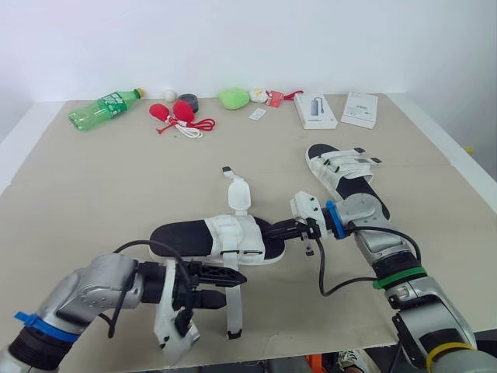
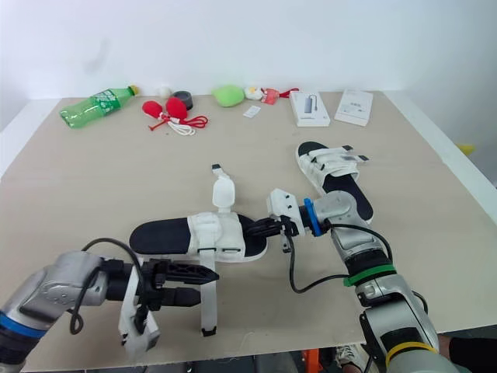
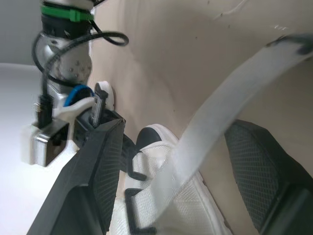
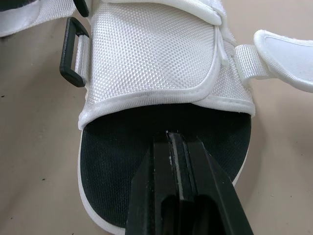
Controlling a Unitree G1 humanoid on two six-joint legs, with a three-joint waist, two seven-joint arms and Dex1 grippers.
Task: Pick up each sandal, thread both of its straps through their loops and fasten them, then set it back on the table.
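Now | L jaws open, strap (image 1: 232, 315) between | R jaws closed, on sandal (image 1: 220, 238) toe

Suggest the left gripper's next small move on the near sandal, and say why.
Probably close the left gripper on the loose strap: in the left wrist view the strap runs between its open fingers, threaded through its loop, with the other black loop empty beside it. The right gripper, shut, sits at the open end of the near sandal, seemingly steadying it.
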